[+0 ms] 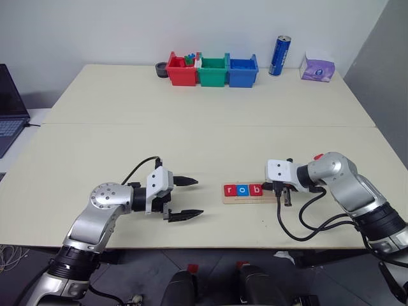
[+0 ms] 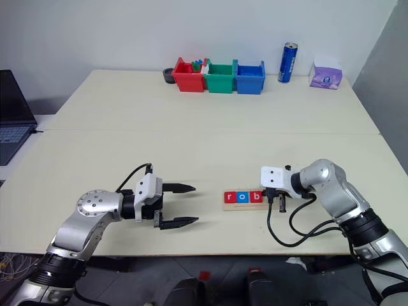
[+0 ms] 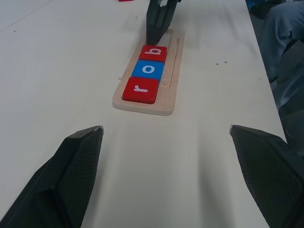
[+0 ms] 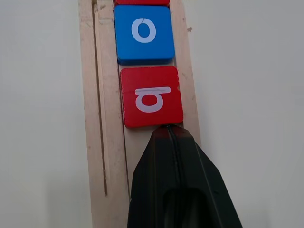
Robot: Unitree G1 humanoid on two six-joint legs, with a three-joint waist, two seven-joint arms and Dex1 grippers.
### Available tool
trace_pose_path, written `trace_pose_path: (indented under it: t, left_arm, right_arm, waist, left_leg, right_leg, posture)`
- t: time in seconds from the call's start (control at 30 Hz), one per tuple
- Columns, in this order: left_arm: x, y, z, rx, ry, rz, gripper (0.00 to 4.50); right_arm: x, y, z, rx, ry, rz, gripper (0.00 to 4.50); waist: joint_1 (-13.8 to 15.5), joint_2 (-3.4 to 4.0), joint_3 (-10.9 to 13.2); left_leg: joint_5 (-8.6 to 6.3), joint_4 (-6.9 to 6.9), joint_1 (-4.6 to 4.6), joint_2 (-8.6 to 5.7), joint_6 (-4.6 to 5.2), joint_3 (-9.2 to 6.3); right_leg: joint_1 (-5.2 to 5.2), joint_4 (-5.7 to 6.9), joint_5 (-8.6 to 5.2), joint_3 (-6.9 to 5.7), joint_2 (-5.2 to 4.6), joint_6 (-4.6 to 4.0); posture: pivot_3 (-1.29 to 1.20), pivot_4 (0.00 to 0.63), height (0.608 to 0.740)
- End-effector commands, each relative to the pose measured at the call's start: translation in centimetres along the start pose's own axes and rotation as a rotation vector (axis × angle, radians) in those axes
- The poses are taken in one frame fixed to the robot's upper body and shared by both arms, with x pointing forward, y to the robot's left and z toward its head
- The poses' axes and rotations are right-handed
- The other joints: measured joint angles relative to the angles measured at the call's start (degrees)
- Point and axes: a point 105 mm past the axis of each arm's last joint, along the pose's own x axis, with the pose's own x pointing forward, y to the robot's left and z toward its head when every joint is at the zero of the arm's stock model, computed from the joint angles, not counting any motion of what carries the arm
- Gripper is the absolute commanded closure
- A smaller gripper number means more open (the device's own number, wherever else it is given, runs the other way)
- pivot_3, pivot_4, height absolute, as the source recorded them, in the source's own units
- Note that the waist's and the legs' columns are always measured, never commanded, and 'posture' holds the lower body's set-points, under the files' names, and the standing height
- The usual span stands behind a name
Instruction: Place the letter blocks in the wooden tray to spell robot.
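Pressing its two fingers tightly together into one black wedge, the right gripper (image 4: 172,137) holds nothing; its tip sits in the groove of the wooden tray (image 1: 247,200), right at the outer edge of the red block with the letter b (image 4: 151,96). Whether the tip actually touches that edge or stops just short is hard to say from the wrist view.

The tray lies near the table's (image 1: 191,134) front edge, with its long axis running left to right across the robot. Three blocks fill its left part in a row: a red r (image 3: 141,89), a blue o (image 3: 148,70), then the red b, each close against the next. The open stretch of groove runs on from the b toward the robot's right, under the right gripper. So the b lies straight ahead of the closed tip along the tray's length, and a nudge that way would slide it up against the o.

Judging by this, the word is a little over halfway done: a second o and a t are still needed, and I cannot make them out on the table from the head views.

The left gripper (image 1: 185,199) hovers well to the left of the tray, fingers spread wide and empty, pointing toward the r end. The right arm is clearly the nearer one to the free slots.
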Motion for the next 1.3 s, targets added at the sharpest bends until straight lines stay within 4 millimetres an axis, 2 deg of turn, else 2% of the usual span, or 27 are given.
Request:
trace_pose_path:
  t: [0.03, 0.27, 0.37, 0.43, 0.5, 0.6, 0.7, 0.8, 0.93, 1.07, 1.3]
  left_arm:
    - [0.0, 0.1, 0.8, 0.045, -0.021, 0.005, 0.0]
    - [0.1, 0.2, 0.9, 0.048, -0.024, 0.002, 0.0]
    - [0.2, 0.2, 1.1, 0.049, -0.027, -0.002, 0.0]
    - [0.3, 0.2, 1.2, 0.05, -0.029, -0.004, 0.0]
    - [0.4, 0.1, 1.4, 0.049, -0.034, -0.007, 0.0]
    - [0.6, 0.1, 1.6, 0.046, -0.041, -0.009, 0.0]
    - [0.7, 0.1, 1.8, 0.046, -0.046, -0.008, 0.0]
    - [0.9, 0.0, 1.9, 0.044, -0.054, -0.006, 0.0]
    - [0.9, -0.3, 2.2, 0.036, -0.065, -0.014, 0.0]
    - [1.0, -0.3, 2.3, 0.039, -0.064, -0.02, 0.0]
    - [1.2, -0.3, 2.8, 0.046, -0.068, -0.032, 0.0]
  right_arm:
    - [-0.4, -0.6, 1.0, 0.003, -0.028, -0.015, 4.49]
    - [-0.6, -0.9, 1.7, 0.019, -0.054, -0.033, 4.49]
    - [-1.6, -1.5, 1.8, 0.018, -0.061, -0.069, 4.49]
    - [-2.6, -1.7, 2.0, 0.016, -0.069, -0.089, 4.49]
    - [-4.9, -1.9, 1.9, 0.04, -0.089, -0.141, 4.49]
    - [-6.8, -1.6, 1.3, 0.079, -0.095, -0.198, 4.49]
    - [-8.8, -2.3, 0.3, 0.199, -0.145, -0.35, 4.49]
    - [-10.6, -3.3, -1.6, 0.298, -0.16, -0.528, 3.92]
    - [-12.6, -4.1, -5.0, 0.475, -0.168, -0.771, 2.55]
    - [-12.9, -4.8, -7.7, 0.648, -0.168, -0.938, 1.15]
    - [-11.1, -5.9, -10.0, 0.788, -0.16, -0.881, 1.15]
  waist:
    - [0.0, 0.0, 0.0]
    - [-0.01, 0.0, 0.0]
    - [0.0, 0.0, 0.0]
    - [0.05, 0.02, 0.01]
    - [0.09, 0.03, 0.02]
    - [0.35, 0.02, 0.02]
    - [0.29, 0.0, 0.01]
    - [0.25, 0.01, 0.01]
    - [0.22, 0.01, 0.01]
    - [-0.06, 0.01, 0.01]
    - [-0.05, 0.02, 0.01]
  left_leg:
    - [0.0, 0.0, 0.0, 0.0, 0.0, 0.0]
    - [0.0, 0.0, 0.0, 0.0, 0.0, -0.01]
    - [0.0, 0.0, 0.0, 0.0, 0.0, 0.0]
    - [0.0, 0.0, -0.01, 0.0, 0.0, 0.0]
    - [0.0, 0.0, -0.02, 0.0, 0.0, -0.01]
    - [0.0, 0.0, -0.08, -0.03, 0.0, -0.06]
    - [0.0, -0.01, -0.09, -0.02, 0.0, -0.06]
    - [0.0, 0.0, -0.09, -0.03, 0.0, -0.04]
    - [0.0, 0.0, -0.06, -0.04, 0.0, 0.0]
    - [0.0, -0.01, -0.02, -0.04, 0.0, 0.05]
    - [0.0, -0.02, 0.01, -0.08, 0.0, 0.14]
  right_leg:
    - [0.0, 0.0, 0.0, 0.0, 0.0, 0.0]
    - [0.0, 0.0, 0.0, 0.0, 0.0, 0.0]
    - [0.0, 0.0, 0.0, -0.01, 0.0, 0.0]
    - [0.0, 0.0, 0.0, -0.01, 0.0, 0.0]
    - [-0.01, 0.0, 0.0, -0.01, -0.02, 0.0]
    - [0.0, -0.03, 0.0, -0.06, -0.06, 0.0]
    - [0.01, -0.04, 0.0, -0.06, -0.06, 0.0]
    - [0.01, 0.0, 0.0, -0.01, -0.05, 0.0]
    - [0.01, 0.0, -0.02, 0.02, -0.04, 0.04]
    - [0.01, 0.01, 0.0, 0.11, 0.0, 0.01]
    - [0.01, 0.01, 0.0, 0.16, 0.01, 0.01]
  posture:
    - [0.0, 0.15, 0.74]
    - [0.0, 0.15, 0.74]
    - [0.0, 0.15, 0.74]
    - [0.0, 0.15, 0.74]
    - [0.0, 0.15, 0.74]
    - [0.0, 0.15, 0.74]
    - [0.0, 0.15, 0.74]
    - [0.0, 0.15, 0.74]
    - [0.0, 0.15, 0.74]
    - [0.0, 0.15, 0.74]
    - [0.0, 0.15, 0.74]
